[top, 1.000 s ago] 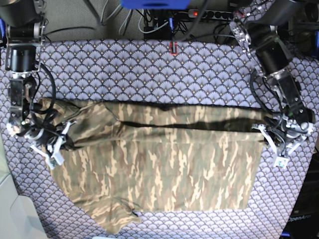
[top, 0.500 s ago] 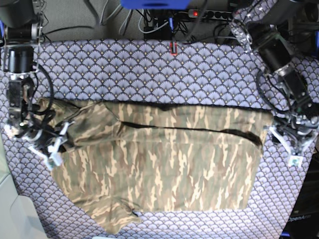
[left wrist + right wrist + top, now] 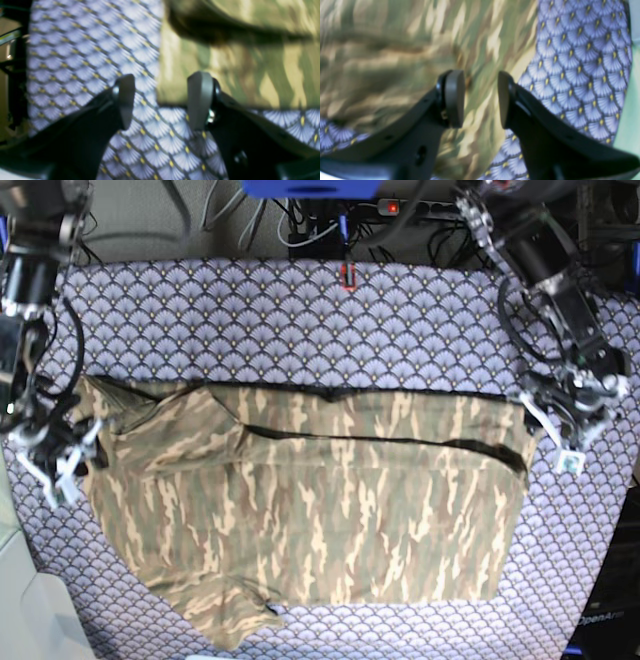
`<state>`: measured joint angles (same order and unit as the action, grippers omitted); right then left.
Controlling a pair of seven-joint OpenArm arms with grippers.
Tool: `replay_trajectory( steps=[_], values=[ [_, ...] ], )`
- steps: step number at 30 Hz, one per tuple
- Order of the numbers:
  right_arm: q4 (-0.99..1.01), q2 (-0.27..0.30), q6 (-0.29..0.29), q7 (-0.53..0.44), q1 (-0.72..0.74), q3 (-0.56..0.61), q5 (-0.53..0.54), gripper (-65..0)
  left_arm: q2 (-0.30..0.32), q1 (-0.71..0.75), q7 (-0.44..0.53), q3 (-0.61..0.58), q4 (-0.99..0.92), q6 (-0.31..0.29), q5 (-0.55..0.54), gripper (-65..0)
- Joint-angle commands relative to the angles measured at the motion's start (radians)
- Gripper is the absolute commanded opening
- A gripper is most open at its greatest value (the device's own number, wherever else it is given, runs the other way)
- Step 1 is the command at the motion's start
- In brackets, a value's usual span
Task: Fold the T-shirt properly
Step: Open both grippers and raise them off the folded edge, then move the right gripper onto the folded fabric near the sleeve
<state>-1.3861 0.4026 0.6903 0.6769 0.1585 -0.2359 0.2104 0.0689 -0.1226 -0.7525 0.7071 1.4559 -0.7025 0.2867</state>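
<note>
Right arm: at base view's left edge, reaching down from the top corner, forearm near vertical, wrist bent inward toward the shirt.
Right pincer [image 3: 62, 462]: released, holding nothing; poised at the shirt's left edge, just off the sleeve; in its wrist view [image 3: 480, 98], both pads parted with camouflage cloth seen in the gap beneath, whether touching cannot be told.
Shirt [image 3: 330, 510]: spread flat across the middle of the tabletop, long axis left to right; upper strip lying flat under the body's edge, leaving a dark crease line running across; one sleeve bunched at upper left, another poking out at lower left; right side straight-edged.
Cloth [image 3: 300, 320]: purple-grey fan-scale pattern covering the tabletop, showing on all sides of the shirt.
Left arm: at base view's right, slanting down from the top right corner, elbow out toward the edge, wrist turned in toward the shirt.
Left pincer [image 3: 558, 430]: released, empty; placed just beside the shirt's right edge, near the upper strip's end; in its wrist view [image 3: 161, 100], pads wide apart over the patterned cloth at the shirt's corner [image 3: 225, 62], blurred.
</note>
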Motion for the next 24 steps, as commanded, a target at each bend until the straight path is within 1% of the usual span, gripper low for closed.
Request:
replay_trajectory(
  steps=[1,3,5,6,9,15,16,19,24],
  values=[
    [-0.069,-0.011,0.008,-0.035,-0.001,-0.001,0.022,-49.0,0.015,-0.005,0.027,0.003,0.019,0.004,-0.002,-36.8],
    [-0.155,-0.044,0.008,-0.041,-0.046,0.000,0.017,-56.9,0.015,0.004,0.034,0.003,0.015,0.004,-0.002,-47.6],
    [-0.227,-0.078,0.008,-0.033,-0.084,0.003,0.017,-64.7,0.016,0.011,0.018,0.003,0.018,0.004,0.004,-61.5],
    [-0.253,-0.089,0.008,-0.032,-0.096,0.016,0.016,-65.0,0.018,0.014,0.004,0.003,0.018,0.004,0.004,-65.0],
    [-0.292,-0.100,0.008,-0.032,-0.119,0.074,0.016,-65.0,0.021,0.016,-0.031,0.003,0.019,0.004,0.004,-65.0],
    [-0.276,-0.103,0.008,-0.033,-0.132,0.247,0.016,-65.0,0.015,0.016,-0.035,0.004,0.019,0.004,0.004,-65.0],
    [-0.275,-0.110,0.008,-0.035,-0.130,0.269,0.016,-65.0,0.015,0.018,-0.035,0.004,0.019,0.004,0.004,-65.0],
    [-0.247,-0.147,0.008,-0.036,-0.126,0.284,0.016,-65.0,0.015,0.031,-0.035,0.006,0.019,0.004,0.004,-65.0],
    [-0.131,-0.201,0.008,-0.039,-0.060,0.286,0.016,-64.8,0.018,0.039,-0.035,0.006,0.021,0.004,0.004,-65.0]
  ],
)
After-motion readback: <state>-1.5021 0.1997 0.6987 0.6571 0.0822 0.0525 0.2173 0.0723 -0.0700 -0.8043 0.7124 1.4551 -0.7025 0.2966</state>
